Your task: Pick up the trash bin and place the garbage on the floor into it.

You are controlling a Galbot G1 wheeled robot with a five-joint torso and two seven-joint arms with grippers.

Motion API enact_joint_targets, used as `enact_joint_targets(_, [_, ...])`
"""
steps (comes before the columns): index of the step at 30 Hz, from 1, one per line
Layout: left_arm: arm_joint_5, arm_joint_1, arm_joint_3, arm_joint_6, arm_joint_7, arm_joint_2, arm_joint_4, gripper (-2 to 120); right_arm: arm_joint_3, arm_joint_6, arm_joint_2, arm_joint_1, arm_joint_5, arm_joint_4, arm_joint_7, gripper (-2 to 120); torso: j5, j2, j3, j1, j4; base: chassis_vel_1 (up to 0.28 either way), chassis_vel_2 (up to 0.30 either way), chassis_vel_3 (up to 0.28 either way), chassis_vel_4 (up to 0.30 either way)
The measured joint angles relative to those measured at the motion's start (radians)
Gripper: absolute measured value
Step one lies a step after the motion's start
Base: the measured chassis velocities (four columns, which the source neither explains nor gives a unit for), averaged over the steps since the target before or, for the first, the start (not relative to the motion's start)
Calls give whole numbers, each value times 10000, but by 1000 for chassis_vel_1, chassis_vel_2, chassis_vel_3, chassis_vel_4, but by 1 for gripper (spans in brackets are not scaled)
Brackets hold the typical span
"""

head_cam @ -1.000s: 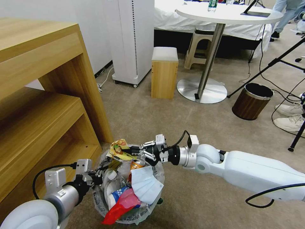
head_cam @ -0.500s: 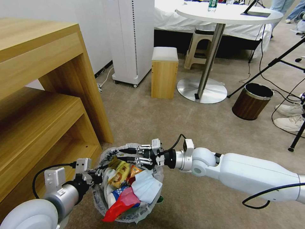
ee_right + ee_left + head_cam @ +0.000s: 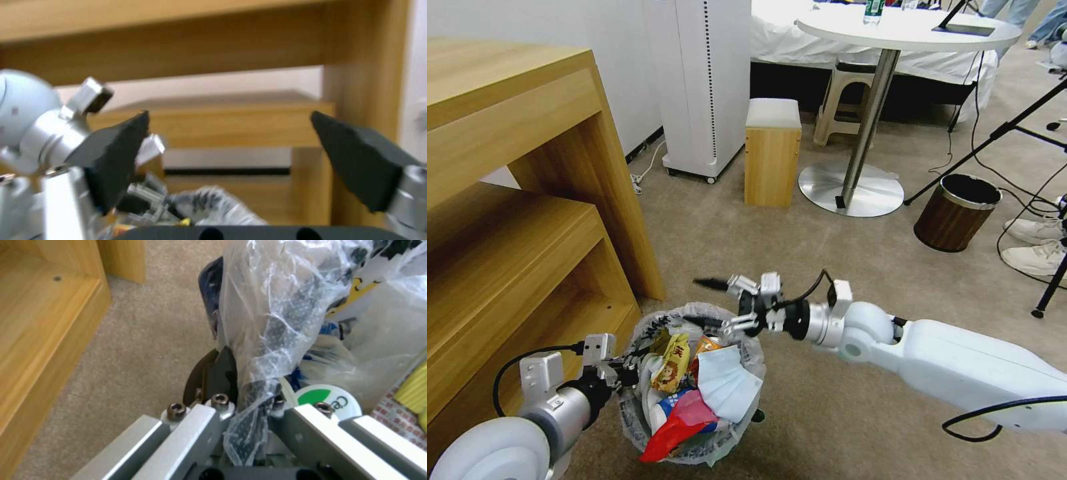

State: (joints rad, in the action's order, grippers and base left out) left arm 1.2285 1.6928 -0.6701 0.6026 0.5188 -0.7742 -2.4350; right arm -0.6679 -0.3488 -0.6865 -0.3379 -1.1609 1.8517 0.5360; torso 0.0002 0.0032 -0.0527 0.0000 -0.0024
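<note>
Fingers (image 3: 356, 163) of the right gripper (image 3: 712, 303) stand spread wide with nothing between them, poised just above the far rim of the trash bin (image 3: 647, 433). The right wrist view shows the two black pads far apart, the wooden shelf unit (image 3: 514, 200) beyond them. The right arm reaches in from the right side of the head view, nearly level.

The left gripper (image 3: 627, 375) sits at the bin's near-left edge, clamped on the rim; in the left wrist view its metal fingers (image 3: 195, 426) pinch the crinkly bag (image 3: 276, 323) and the dark bin wall together. The bin is held beside the foot of the shelf unit, above the beige floor (image 3: 800, 253).

Garbage (image 3: 694, 393) fills the bin to the brim: a yellow wrapper (image 3: 670, 360) printed with a cartoon figure, an orange can (image 3: 707, 345) beside it, a pale blue face mask (image 3: 727, 383) draped over the right part, a red wrapper (image 3: 680, 427) hanging toward the near edge, and a white bottle with blue lettering underneath.

Farther back stand a small wooden stool (image 3: 772, 152), a round white table (image 3: 907, 30) on a metal base, and a brown bin with a metal rim (image 3: 956, 212).
</note>
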Motion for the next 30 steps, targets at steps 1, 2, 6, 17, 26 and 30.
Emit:
enact_joint_targets(1, [50,-73,3,0,19,92,105,0,495,0,115,-388,-5,70,-2,98,-1,0,0,0,0,0,0,0,0])
enact_joint_targets(2, [72,-111,14,-2,33,156,183,0,897,0,228,-721,-8,143,3,99,0,0,0,0,0,0,0,0,0])
enact_joint_targets(6, [194,-289,143,-7,63,351,528,0,2527,0,691,-1918,-22,449,69,99,-3,0,0,0,0,0,0,0,0])
enact_joint_targets(17, [585,-583,398,-69,126,488,1471,0,5189,-175,1368,-3851,-26,724,283,96,1,0,1,0,3,0,0,0,0])
enact_joint_targets(26, [875,-779,541,-182,183,216,2648,0,5650,-263,1073,-3887,-234,506,312,92,-1,-1,0,0,1,0,0,0,0])
enact_joint_targets(30, [840,-900,717,-206,143,95,3095,0,5668,-298,1049,-3862,-235,449,308,91,-4,0,0,0,3,0,0,0,0])
